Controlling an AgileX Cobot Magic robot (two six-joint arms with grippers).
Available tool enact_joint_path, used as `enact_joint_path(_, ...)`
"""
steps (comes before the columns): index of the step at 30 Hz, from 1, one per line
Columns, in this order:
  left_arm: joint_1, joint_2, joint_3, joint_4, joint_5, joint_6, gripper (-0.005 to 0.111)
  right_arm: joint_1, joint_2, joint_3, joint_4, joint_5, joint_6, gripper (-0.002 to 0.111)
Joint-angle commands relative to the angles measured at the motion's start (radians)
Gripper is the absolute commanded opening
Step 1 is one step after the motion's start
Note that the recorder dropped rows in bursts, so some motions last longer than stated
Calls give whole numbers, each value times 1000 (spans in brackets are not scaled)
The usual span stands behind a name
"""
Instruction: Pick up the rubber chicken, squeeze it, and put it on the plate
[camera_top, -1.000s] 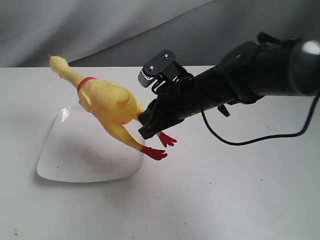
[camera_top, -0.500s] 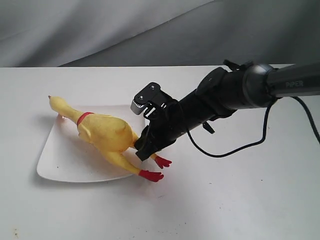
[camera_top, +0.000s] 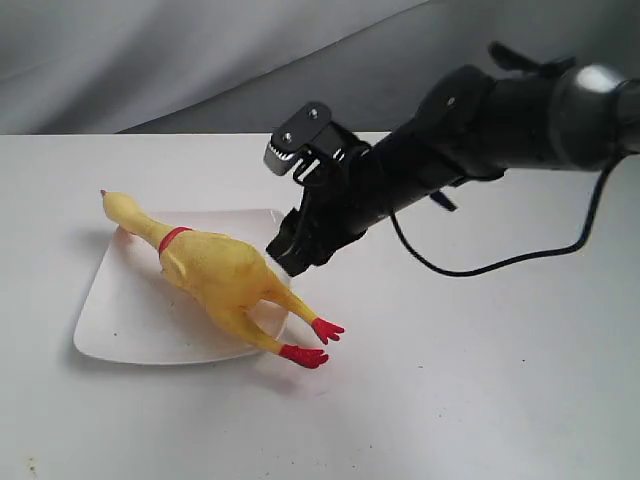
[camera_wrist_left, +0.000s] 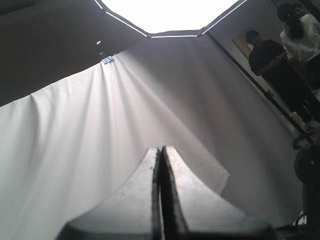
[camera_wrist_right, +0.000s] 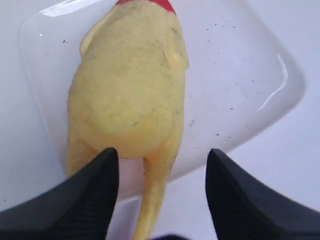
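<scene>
The yellow rubber chicken (camera_top: 215, 275) lies on the white plate (camera_top: 120, 320), head toward the far left, its red feet hanging over the plate's near right edge. My right gripper (camera_top: 285, 255) hovers open just above and right of its rump, apart from it. In the right wrist view the chicken's body (camera_wrist_right: 127, 82) fills the plate (camera_wrist_right: 235, 75), and the right gripper (camera_wrist_right: 162, 157) has its black fingers spread wide with nothing held. The left gripper (camera_wrist_left: 161, 150) points up at a white cloth, its jaws pressed together and empty. It does not show in the exterior view.
The white table (camera_top: 480, 380) stretches around the plate. A grey backdrop (camera_top: 200, 60) hangs behind. A black cable (camera_top: 500, 262) droops from the right arm. In the left wrist view, people (camera_wrist_left: 272, 60) stand off to one side.
The right gripper lowered the chicken onto the plate, let it go, opened and lifted up and back. The chicken now rests flat on the plate.
</scene>
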Motion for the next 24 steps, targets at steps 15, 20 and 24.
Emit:
enact_joint_path(15,-3,-2,-2,-17,12,-12,1,0,-733,-2,-350,83,375,0)
enact_joint_path(20,-3,-2,-2,-17,12,-12,1,0,-943,43,-350,81,375,0)
enact_joint_path(24,-3,-2,-2,-17,12,-12,1,0,-1105,99,-350,133,400,0)
